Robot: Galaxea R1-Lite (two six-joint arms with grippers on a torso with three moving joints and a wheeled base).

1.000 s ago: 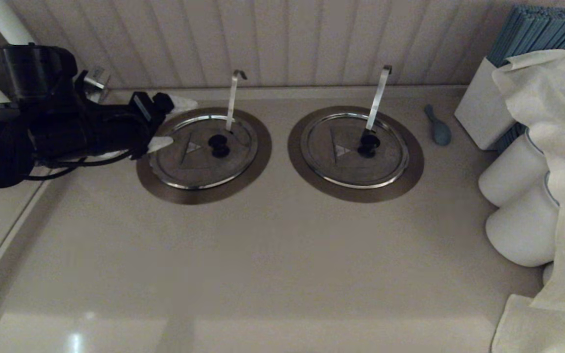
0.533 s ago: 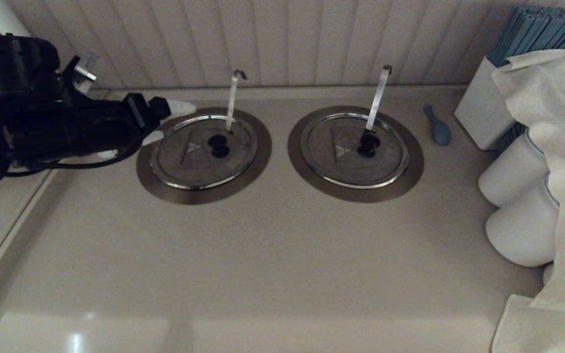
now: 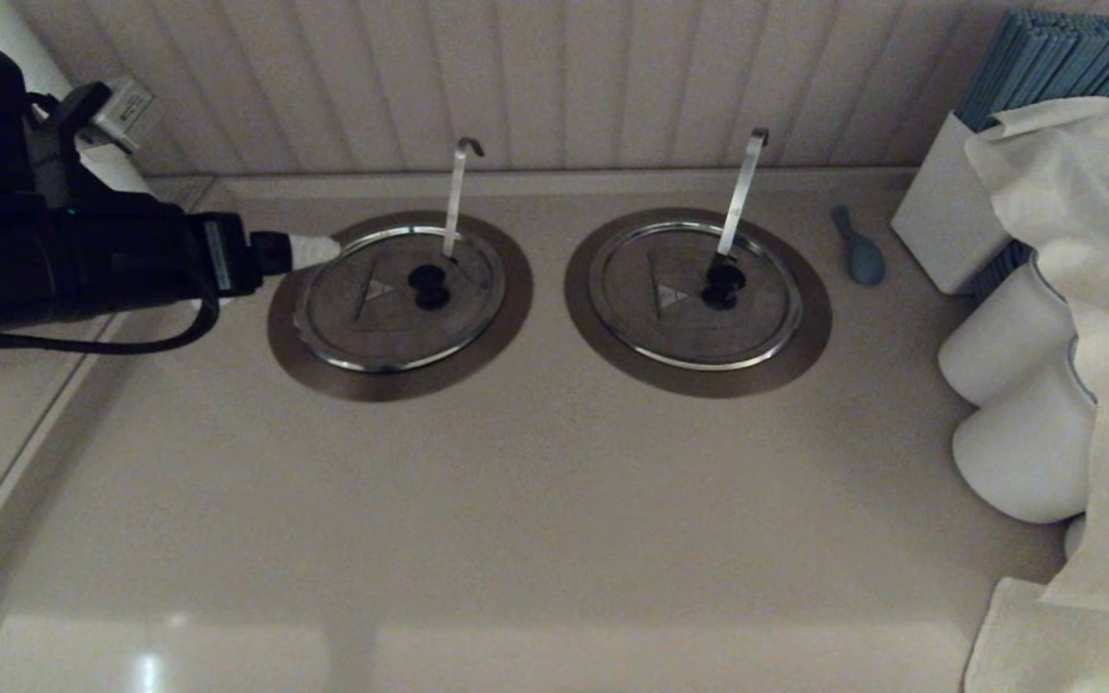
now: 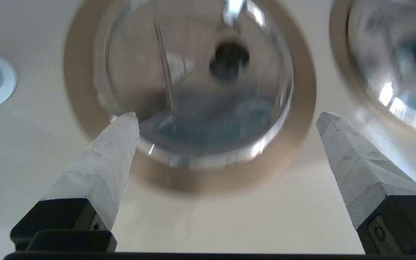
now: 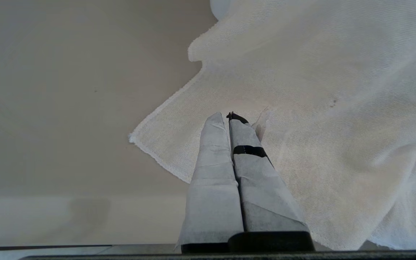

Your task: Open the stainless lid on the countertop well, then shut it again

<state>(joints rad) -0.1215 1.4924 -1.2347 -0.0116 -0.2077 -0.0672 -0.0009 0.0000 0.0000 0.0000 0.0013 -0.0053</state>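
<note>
The stainless lid lies flat and closed on the countertop well, inside its brown ring collar. Its black knob sits at the foot of the thin curl-hooked ladle handle. My left gripper hovers just over the lid's left rim, open and holding nothing. In the left wrist view the lid, its knob and the collar lie ahead of the left gripper, beyond its wide-spread white fingertips. My right gripper is shut and empty above a white cloth.
A twin lid with a flat slanted handle sits to the right. Further right are a blue spoon, a white box of blue sticks, white jars and draped cloth. The panelled wall runs close behind the wells.
My left arm has drawn back to the left, off the lid, and its wrist has turned. The lid stays closed and flat throughout.
</note>
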